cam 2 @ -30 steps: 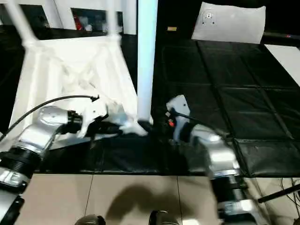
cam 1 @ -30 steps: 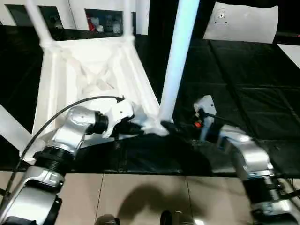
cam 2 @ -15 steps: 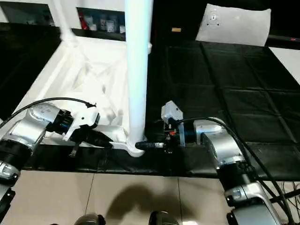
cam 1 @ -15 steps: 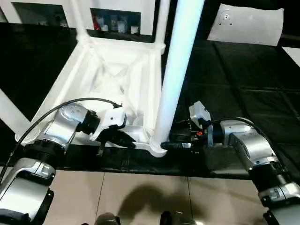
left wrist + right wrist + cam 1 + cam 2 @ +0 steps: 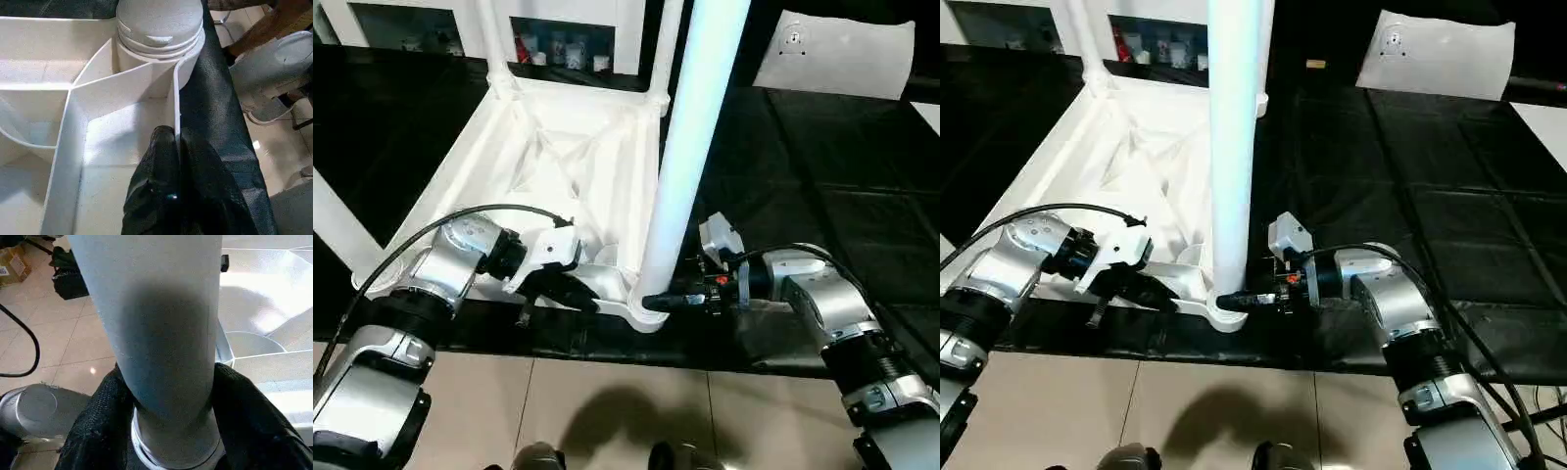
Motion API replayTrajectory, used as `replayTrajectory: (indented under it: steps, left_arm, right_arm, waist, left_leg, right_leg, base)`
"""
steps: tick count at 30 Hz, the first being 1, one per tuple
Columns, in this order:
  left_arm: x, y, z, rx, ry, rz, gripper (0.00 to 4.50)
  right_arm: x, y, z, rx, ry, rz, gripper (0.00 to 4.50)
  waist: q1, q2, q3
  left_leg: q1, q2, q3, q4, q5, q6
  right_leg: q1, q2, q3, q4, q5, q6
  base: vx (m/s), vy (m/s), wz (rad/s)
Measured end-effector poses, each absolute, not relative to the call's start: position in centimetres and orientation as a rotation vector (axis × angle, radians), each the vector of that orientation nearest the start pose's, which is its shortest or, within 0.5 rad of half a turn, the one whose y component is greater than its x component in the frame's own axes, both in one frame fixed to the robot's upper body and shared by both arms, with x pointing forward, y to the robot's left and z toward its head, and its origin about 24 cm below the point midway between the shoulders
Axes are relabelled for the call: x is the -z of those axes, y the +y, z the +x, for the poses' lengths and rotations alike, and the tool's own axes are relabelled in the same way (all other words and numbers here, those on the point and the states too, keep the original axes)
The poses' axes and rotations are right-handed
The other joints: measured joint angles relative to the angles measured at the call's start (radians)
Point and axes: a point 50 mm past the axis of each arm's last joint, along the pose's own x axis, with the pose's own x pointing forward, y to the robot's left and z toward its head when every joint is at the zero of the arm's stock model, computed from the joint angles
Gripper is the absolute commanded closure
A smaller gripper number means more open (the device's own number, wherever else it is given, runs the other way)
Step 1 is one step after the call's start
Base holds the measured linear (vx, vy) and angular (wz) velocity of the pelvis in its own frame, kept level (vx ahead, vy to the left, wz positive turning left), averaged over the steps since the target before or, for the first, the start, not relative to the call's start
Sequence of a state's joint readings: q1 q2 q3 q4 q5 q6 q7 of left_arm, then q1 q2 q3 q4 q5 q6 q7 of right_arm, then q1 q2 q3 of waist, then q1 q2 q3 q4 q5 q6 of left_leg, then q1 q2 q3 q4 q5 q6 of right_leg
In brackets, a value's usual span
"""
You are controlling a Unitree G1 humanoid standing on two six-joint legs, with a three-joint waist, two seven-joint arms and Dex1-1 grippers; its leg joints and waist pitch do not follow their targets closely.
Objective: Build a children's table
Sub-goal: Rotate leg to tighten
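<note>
The children's table (image 5: 578, 157) lies upside down on a black mat, its ribbed underside facing up and its white legs standing in the corner sockets. My left gripper (image 5: 585, 300) is shut on the thin rim wall (image 5: 175, 107) of the near side, just left of the near right socket (image 5: 646, 313). My right gripper (image 5: 658, 302) reaches in from the right at the foot of the near right leg (image 5: 690, 147). Its fingers (image 5: 98, 421) press against both sides of that leg just above the socket.
A flat white panel (image 5: 832, 54) lies at the back right of the mat (image 5: 822, 176). A white cabinet with glass doors (image 5: 558, 34) stands behind the table. Beige floor tiles (image 5: 607, 411) begin at the mat's near edge, close under my arms.
The camera has shifted. My right gripper has moved in to the foot of the near right leg and closed its fingers around it. The left gripper keeps its hold on the rim.
</note>
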State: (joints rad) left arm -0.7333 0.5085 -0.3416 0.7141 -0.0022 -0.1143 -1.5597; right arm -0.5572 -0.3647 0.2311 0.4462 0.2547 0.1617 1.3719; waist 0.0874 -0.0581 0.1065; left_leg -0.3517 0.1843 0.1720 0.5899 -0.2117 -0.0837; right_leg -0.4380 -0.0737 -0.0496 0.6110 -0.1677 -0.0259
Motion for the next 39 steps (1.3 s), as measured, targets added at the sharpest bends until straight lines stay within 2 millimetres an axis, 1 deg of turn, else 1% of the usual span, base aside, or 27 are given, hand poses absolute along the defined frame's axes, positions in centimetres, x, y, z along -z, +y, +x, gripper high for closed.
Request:
replayTrajectory:
  steps: [5,7,9,11,12,13,14,16,17,21,25,26,27,28,30,31,32,34,36,39]
  left_arm:
    - [-8.6,16.2,32.3,1.615,0.468,0.563,4.5]
    - [-8.5,15.9,32.4,1.587,0.47,0.544,4.5]
    - [-8.5,15.7,32.6,1.543,0.467,0.528,4.5]
    - [-8.1,15.7,32.8,1.421,0.476,0.455,4.5]
    - [-8.1,15.7,33.0,1.368,0.477,0.438,4.5]
    - [-8.0,15.3,33.2,1.323,0.475,0.418,4.5]
    - [-7.9,14.8,33.3,1.28,0.474,0.385,4.5]
    - [-7.6,13.4,33.7,1.174,0.467,0.33,4.5]
    - [-7.5,12.9,33.9,1.136,0.465,0.316,4.5]
    - [-7.4,11.5,34.3,1.017,0.455,0.275,4.5]
    - [-7.6,9.8,34.5,0.917,0.44,0.267,4.5]
    - [-7.6,9.5,34.5,0.909,0.435,0.268,4.5]
    - [-7.7,9.3,34.5,0.905,0.43,0.269,4.5]
    - [-7.8,9.2,34.5,0.905,0.427,0.274,4.5]
    - [-7.9,9.2,34.5,0.907,0.422,0.278,4.5]
    - [-7.9,9.2,34.5,0.908,0.419,0.279,4.5]
    - [-7.9,9.2,34.4,0.909,0.419,0.281,4.5]
    - [-8.0,9.3,34.3,0.916,0.415,0.289,4.5]
    - [-8.0,9.6,34.2,0.941,0.414,0.308,4.5]
    - [-8.1,10.5,33.9,1.002,0.409,0.347,4.5]
  right_arm:
    - [-7.9,-12.4,30.2,-1.504,0.262,-0.094,2.51]
    - [-7.7,-12.3,29.9,-1.452,0.266,-0.063,2.51]
    - [-7.6,-12.2,29.8,-1.397,0.269,-0.052,2.51]
    - [-7.1,-11.8,30.1,-1.249,0.247,-0.018,2.51]
    - [-7.0,-11.5,30.3,-1.176,0.238,0.0,2.51]
    - [-7.0,-11.3,30.7,-1.097,0.233,0.012,2.51]
    - [-7.0,-11.2,31.0,-1.03,0.228,0.014,2.51]
    - [-6.8,-11.0,31.7,-0.858,0.213,0.032,2.52]
    - [-6.8,-10.7,32.0,-0.794,0.208,0.044,2.52]
    - [-6.9,-9.3,33.0,-0.598,0.2,0.065,2.54]
    - [-7.2,-8.2,33.8,-0.414,0.195,0.095,2.54]
    - [-7.3,-8.1,33.9,-0.39,0.189,0.104,2.54]
    - [-7.3,-8.1,33.9,-0.378,0.185,0.102,1.98]
    - [-7.4,-8.1,34.0,-0.375,0.176,0.102,1.84]
    - [-7.5,-8.0,33.9,-0.378,0.169,0.108,1.84]
    - [-7.5,-7.9,33.9,-0.378,0.166,0.11,1.63]
    - [-7.6,-8.0,33.9,-0.379,0.163,0.11,1.63]
    - [-7.5,-8.0,33.7,-0.394,0.152,0.122,1.35]
    - [-7.4,-8.3,33.4,-0.439,0.141,0.113,1.24]
    - [-7.0,-9.1,32.5,-0.555,0.116,0.026,0.9]
  waist:
    - [0.004,0.0,0.0]
    - [0.007,0.0,0.0]
    - [0.004,0.0,0.0]
    - [-0.004,0.0,0.0]
    - [-0.012,0.001,0.0]
    - [-0.027,0.001,0.0]
    - [-0.037,0.001,0.0]
    - [-0.054,0.002,-0.001]
    - [-0.058,0.003,-0.002]
    - [-0.061,0.005,-0.002]
    - [-0.062,0.006,-0.003]
    - [-0.061,0.006,-0.003]
    - [-0.06,0.006,-0.003]
    - [-0.059,0.006,-0.003]
    - [-0.058,0.006,-0.003]
    - [-0.057,0.006,-0.003]
    - [-0.057,0.006,-0.003]
    - [-0.056,0.006,-0.003]
    - [-0.057,0.005,-0.003]
    - [-0.058,0.005,-0.002]
  left_leg:
    - [0.001,0.0,0.0,0.0,0.0,0.0]
    - [0.001,0.0,0.0,0.0,0.0,0.0]
    - [0.002,0.0,0.0,0.001,0.0,-0.001]
    - [0.003,0.0,0.0,0.0,-0.001,-0.006]
    - [0.003,0.0,0.0,0.0,-0.001,-0.007]
    - [0.003,0.0,0.0,0.0,0.001,-0.008]
    - [0.003,0.0,0.0,-0.001,0.002,-0.008]
    - [0.003,-0.001,0.0,-0.001,0.003,-0.008]
    - [0.003,-0.001,0.0,-0.001,0.003,-0.008]
    - [0.003,-0.002,-0.001,-0.005,0.003,-0.008]
    - [0.002,-0.002,-0.001,-0.006,0.003,-0.008]
    - [0.001,-0.002,-0.001,-0.006,0.003,-0.008]
    - [0.001,-0.003,-0.001,-0.006,0.003,-0.008]
    - [0.001,-0.003,-0.001,-0.007,0.003,-0.007]
    - [0.001,-0.004,0.0,-0.01,0.004,-0.004]
    - [0.001,-0.004,0.0,-0.012,0.006,-0.002]
    - [0.001,-0.004,0.0,-0.013,0.006,-0.002]
    - [0.001,-0.003,0.0,-0.015,0.006,-0.002]
    - [0.001,-0.003,0.0,-0.015,0.006,-0.002]
    - [0.001,-0.003,0.0,-0.015,0.006,-0.002]
  right_leg:
    - [0.001,0.0,0.0,0.0,0.0,0.0]
    - [0.002,-0.001,0.0,0.0,0.0,0.0]
    - [0.004,-0.001,0.0,0.0,0.001,-0.002]
    - [0.007,-0.001,0.001,0.0,0.002,-0.003]
    - [0.007,-0.001,0.001,0.0,0.001,0.0]
    - [0.005,-0.001,0.0,-0.001,-0.001,0.002]
    - [0.005,-0.001,0.001,-0.002,-0.001,0.003]
    - [0.005,-0.001,0.001,-0.002,-0.002,0.004]
    - [0.004,-0.001,0.001,-0.002,-0.002,0.004]
    - [0.003,0.0,0.001,-0.002,-0.002,0.005]
    - [0.003,0.0,0.001,-0.002,-0.002,0.005]
    - [0.002,0.0,0.002,-0.002,-0.002,0.006]
    - [0.002,0.0,0.003,-0.002,-0.002,0.006]
    - [0.002,0.0,0.003,-0.002,-0.002,0.006]
    - [0.002,0.0,0.003,-0.002,0.0,0.002]
    - [0.002,0.0,0.003,-0.003,0.0,0.003]
    - [0.001,0.0,0.003,-0.003,0.0,0.003]
    - [0.001,0.0,0.003,-0.003,-0.001,0.003]
    - [0.0,0.0,0.002,-0.003,-0.001,0.003]
    - [0.0,0.0,0.003,-0.003,-0.001,0.003]
  base:
    - [0.0,0.0,0.0]
    - [0.0,0.0,0.0]
    - [0.0,0.0,0.0]
    - [0.0,0.0,0.0]
    - [0.0,0.0,0.0]
    - [0.0,0.0,0.0]
    - [0.0,0.0,0.0]
    - [0.0,0.0,0.0]
    - [0.0,0.0,0.0]
    - [0.0,0.0,0.0]
    - [0.0,0.0,0.0]
    - [0.0,0.0,0.0]
    - [0.0,0.0,0.0]
    - [0.055,0.005,0.04]
    - [0.028,0.003,0.02]
    - [0.0,0.0,0.0]
    - [0.0,0.0,0.0]
    - [0.0,0.0,0.0]
    - [0.0,0.0,0.0]
    - [0.0,0.0,0.0]
